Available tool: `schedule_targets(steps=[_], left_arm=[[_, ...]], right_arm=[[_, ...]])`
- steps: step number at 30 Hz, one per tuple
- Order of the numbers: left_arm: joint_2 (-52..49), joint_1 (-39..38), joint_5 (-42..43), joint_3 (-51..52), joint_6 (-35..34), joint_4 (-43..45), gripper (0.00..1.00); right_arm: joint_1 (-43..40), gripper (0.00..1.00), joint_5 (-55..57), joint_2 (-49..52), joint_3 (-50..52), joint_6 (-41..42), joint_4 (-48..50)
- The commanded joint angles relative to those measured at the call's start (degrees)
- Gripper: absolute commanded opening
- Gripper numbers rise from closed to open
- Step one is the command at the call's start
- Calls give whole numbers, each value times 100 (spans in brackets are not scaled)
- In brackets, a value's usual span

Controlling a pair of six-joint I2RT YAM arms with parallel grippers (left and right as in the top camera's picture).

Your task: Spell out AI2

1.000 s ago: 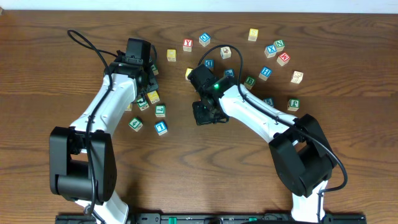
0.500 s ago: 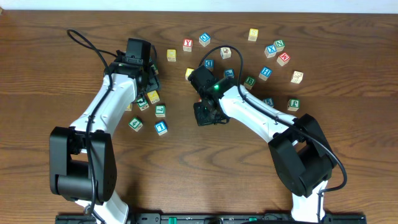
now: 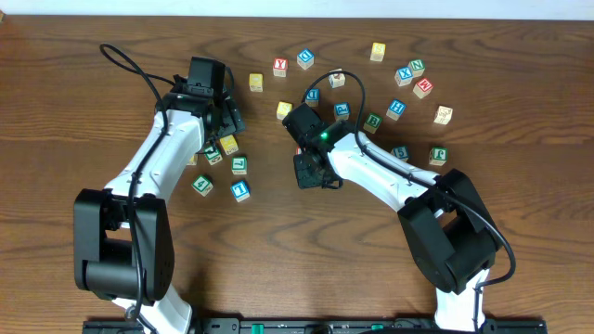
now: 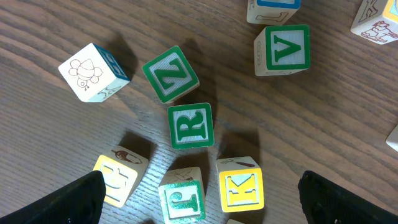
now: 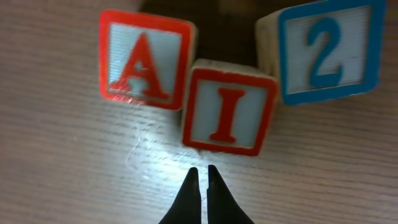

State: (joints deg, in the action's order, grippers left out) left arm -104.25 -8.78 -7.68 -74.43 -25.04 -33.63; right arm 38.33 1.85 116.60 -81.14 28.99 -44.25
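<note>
Right wrist view: I see the three task cubes side by side on the table, reading A, I, 2 from left to right
A cube (image 5: 144,59): red frame, red letter on a white face, at the left of the row
I cube (image 5: 229,111): red frame, red letter, in the middle, sitting lower in frame than its neighbours and close against the A cube's right edge
2 cube (image 5: 326,50): blue frame, blue digit, at the right, slightly tilted, its lower corner near the I cube; I cannot tell if they touch
Right gripper (image 5: 200,186): fingertips pressed together with nothing between them, pointing at the I cube from just below it, not touching it
Left gripper (image 4: 205,200): jaws spread wide at the bottom corners of my left wrist view, released, grasping nothing
Under the left wrist: green Z cube (image 4: 170,73), green R cube (image 4: 191,126), green V cube (image 4: 283,50), yellow K cube (image 4: 240,186)
Overhead: the right arm's wrist hides the row; more cubes lie scattered across the far part of the table (image 3: 306,269)
</note>
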Motion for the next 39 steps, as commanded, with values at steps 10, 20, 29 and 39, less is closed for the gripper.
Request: schedule_targets(steps=[10, 20, 29, 39], left_arm=[[4, 9, -74, -4, 39, -17, 98], [4, 9, -74, -4, 39, -17, 98], [4, 9, -74, -4, 39, -17, 98], [4, 9, -74, -4, 39, -15, 98]], right_arm=[[28, 1, 474, -116, 33, 225, 188], [28, 1, 636, -116, 35, 223, 330], [28, 1, 684, -116, 37, 221, 426], [28, 1, 706, -114, 37, 177, 516]])
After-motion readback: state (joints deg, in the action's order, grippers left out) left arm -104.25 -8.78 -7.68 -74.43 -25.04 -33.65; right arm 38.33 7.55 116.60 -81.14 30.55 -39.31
